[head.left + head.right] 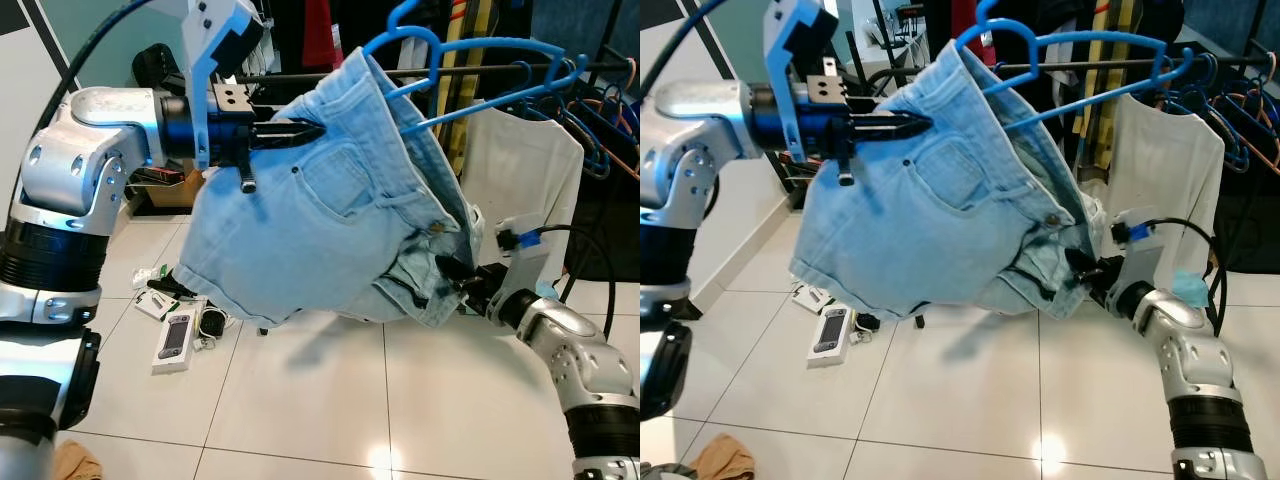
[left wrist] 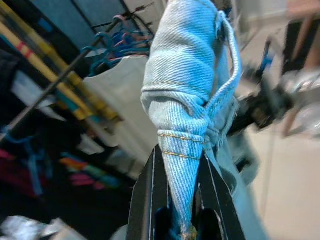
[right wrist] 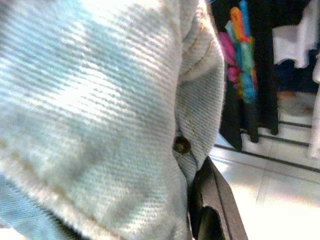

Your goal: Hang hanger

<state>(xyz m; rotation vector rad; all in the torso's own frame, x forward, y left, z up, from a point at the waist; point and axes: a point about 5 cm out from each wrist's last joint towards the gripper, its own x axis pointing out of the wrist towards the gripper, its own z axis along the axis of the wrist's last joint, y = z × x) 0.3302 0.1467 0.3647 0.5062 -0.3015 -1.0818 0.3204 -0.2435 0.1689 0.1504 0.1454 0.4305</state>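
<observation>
Shorts (image 1: pixel 310 230) on blue hanger (image 1: pixel 470 75): left hand (image 1: pixel 305 130) pinches waistband, right hand (image 1: pixel 450 275) grips fly edge.

At upper left of your frame the left gripper (image 1: pixel 925 124) is clamped on the waistband of the shorts (image 1: pixel 930 230), which hang spread across the middle. A blue hanger (image 1: pixel 1080 70) runs through the waistband, its hook at top centre, well in front of the rail (image 1: pixel 1090 64). At right of centre the right gripper (image 1: pixel 1080 268) is buried in the lower fold of the denim; its fingers are closed on the cloth. A white shirt (image 1: pixel 1165 170) hangs from the rail at right, with more blue hangers (image 1: pixel 1240 110) beyond it. On the tiled floor (image 1: pixel 970 400) at lower left lie a handheld device (image 1: pixel 830 332) and a tan cloth (image 1: pixel 725 458).
</observation>
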